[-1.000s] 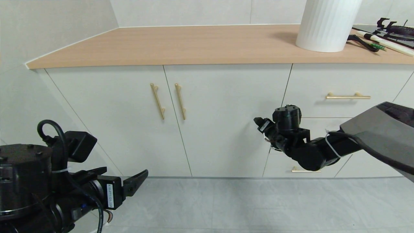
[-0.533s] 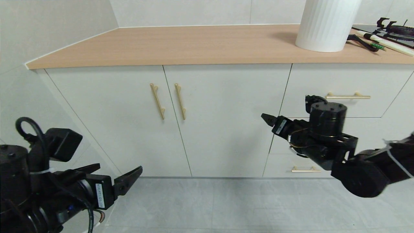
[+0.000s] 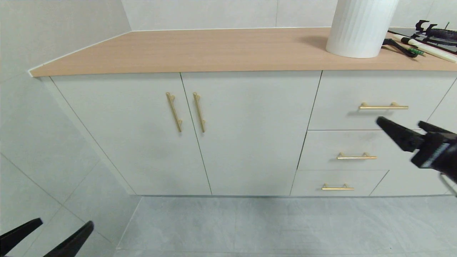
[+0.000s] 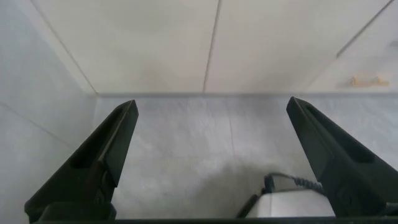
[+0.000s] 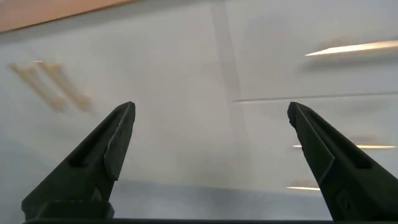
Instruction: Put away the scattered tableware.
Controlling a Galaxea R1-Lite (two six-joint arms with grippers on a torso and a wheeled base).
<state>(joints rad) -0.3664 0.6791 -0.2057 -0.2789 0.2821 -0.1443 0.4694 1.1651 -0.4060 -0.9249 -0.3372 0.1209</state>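
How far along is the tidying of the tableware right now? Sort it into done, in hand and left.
Done: nothing visible; the utensils lie on the counter beside the white container, and the drawers are shut. In hand: nothing; the left gripper and right gripper are open and empty, the right one before the drawers. Left: probably opening storage and moving every utensil.

Several long utensils (image 3: 414,52) lie scattered flat on the counter (image 3: 178,50) at the upper right of the frame. A pale stick (image 3: 433,51) lies slanted beside a black-handled piece (image 3: 400,46); their kinds cannot be told.
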